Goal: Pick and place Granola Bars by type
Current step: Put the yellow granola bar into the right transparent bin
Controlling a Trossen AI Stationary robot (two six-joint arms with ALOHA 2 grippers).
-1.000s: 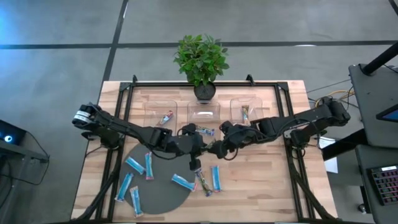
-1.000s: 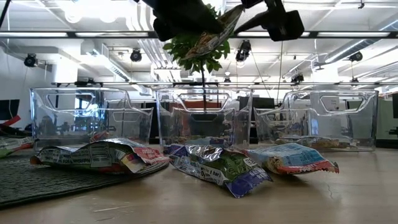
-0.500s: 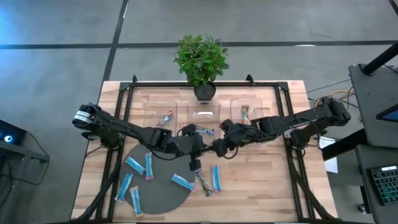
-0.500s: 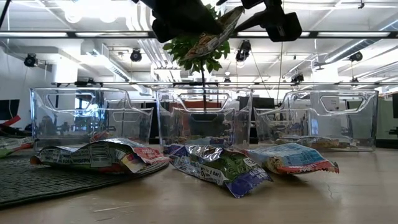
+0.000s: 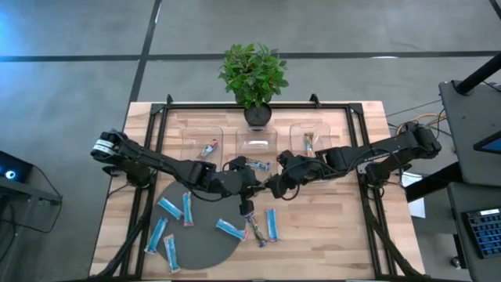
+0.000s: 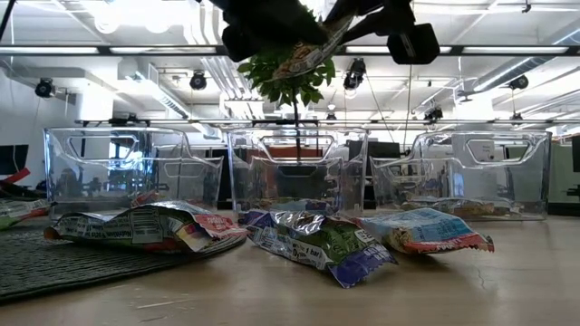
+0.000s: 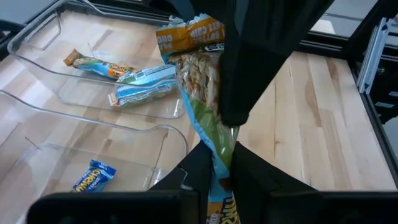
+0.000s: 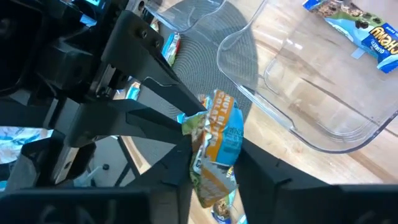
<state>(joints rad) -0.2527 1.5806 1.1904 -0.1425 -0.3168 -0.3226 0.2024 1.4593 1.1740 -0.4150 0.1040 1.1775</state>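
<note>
A granola bar (image 7: 198,81) in a green and orange wrapper hangs in the air above the table's middle, between my two grippers. My left gripper (image 5: 254,186) is shut on its green end, and my right gripper (image 5: 271,186), coming from the right, is shut on its other end. In the low view the bar (image 6: 308,56) shows high above the table, slanting. Several blue bars (image 5: 168,207) lie on the round dark mat (image 5: 200,243), and two more (image 5: 271,223) lie beside it. My left gripper pinches the bar's green end (image 7: 219,152) between its two fingers, which lie along the bar. The bar is lifted clear of the table and slants away from them. My right gripper pinches the orange-printed part (image 8: 212,171) between its two fingers, coming at a downward slant from the table's right; one finger (image 7: 249,81) lies against the bar's face.
Three clear trays stand in a row at the far side: the left (image 5: 202,141), middle (image 5: 257,147) and right (image 5: 309,137) ones each hold a bar. A potted plant (image 5: 253,74) stands behind them. Bare wood lies at the near right.
My right gripper has shut on the free end of the bar that my left gripper holds. Neither arm has moved much, and the bar stays lifted at the same height.
</note>
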